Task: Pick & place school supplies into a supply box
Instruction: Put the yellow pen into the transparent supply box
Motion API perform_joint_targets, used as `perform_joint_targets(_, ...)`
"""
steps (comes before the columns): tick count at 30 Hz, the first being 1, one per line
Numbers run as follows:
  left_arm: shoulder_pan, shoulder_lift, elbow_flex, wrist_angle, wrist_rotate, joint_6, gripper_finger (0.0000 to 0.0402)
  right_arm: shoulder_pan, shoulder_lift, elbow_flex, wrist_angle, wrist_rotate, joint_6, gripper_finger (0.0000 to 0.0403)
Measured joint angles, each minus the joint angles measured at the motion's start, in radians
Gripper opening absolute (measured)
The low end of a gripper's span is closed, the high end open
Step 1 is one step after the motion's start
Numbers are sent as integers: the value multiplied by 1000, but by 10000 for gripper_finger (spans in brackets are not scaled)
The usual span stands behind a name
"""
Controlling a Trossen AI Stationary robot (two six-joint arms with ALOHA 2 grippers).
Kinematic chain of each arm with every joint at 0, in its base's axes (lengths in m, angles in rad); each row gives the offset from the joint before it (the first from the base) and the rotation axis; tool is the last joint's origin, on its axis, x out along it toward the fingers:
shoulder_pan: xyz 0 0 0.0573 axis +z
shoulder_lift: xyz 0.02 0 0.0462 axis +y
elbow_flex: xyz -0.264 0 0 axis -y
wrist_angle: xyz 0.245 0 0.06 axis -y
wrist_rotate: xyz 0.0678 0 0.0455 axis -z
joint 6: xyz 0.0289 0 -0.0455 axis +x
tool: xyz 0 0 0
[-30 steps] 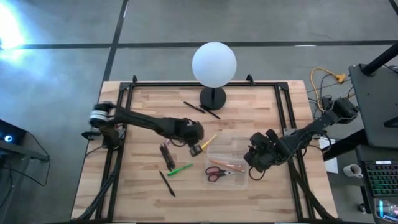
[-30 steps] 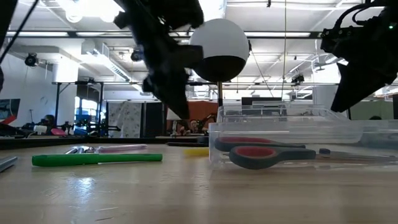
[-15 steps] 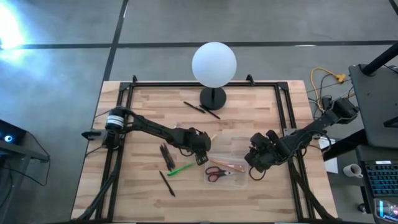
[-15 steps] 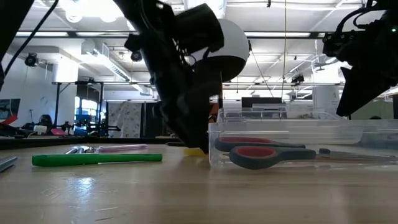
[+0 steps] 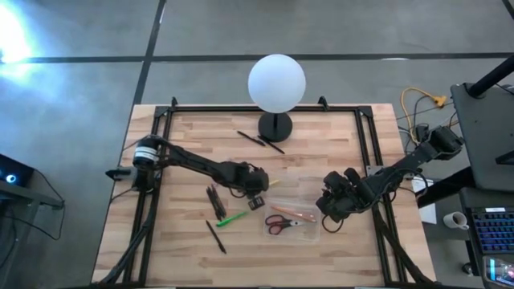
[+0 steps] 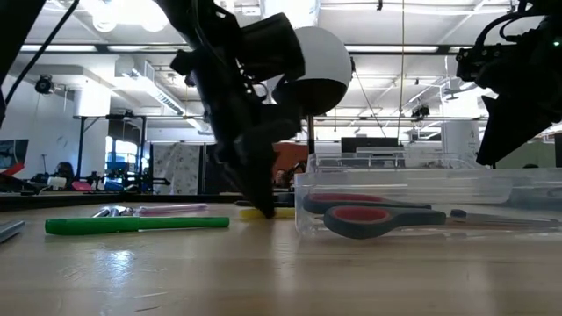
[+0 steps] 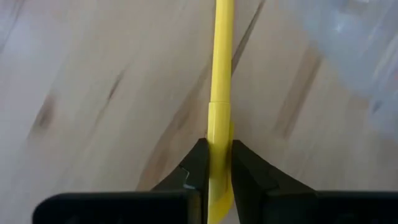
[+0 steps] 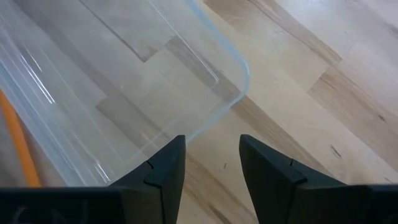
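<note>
Left gripper (image 5: 257, 197) down at table centre, fingers (image 7: 198, 165) pinching the yellow pen (image 7: 221, 74) at its near end; the pen runs toward 1 o'clock from the grip, lying on the wood (image 5: 193, 136). Green pen (image 5: 233, 217) lies at 7 o'clock of that gripper. Box (image 5: 301, 210) sits at 4 o'clock, holding scissors (image 5: 281, 224). Right gripper (image 8: 211, 155) hangs with fingers spread over the box's corner.

I have one camera overhead looking down, one level at table height; both share the supply box (image 5: 292, 213).
</note>
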Motion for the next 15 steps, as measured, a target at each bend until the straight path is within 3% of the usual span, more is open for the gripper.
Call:
perform_joint_targets(9, 2, -180, -84, -149, -51, -248, 25, -1, 0, 0, -5, 35, 0, 140)
perform_joint_targets(15, -16, -355, -112, -274, -176, -396, 25, -1, 0, 0, -31, 74, 23, 141)
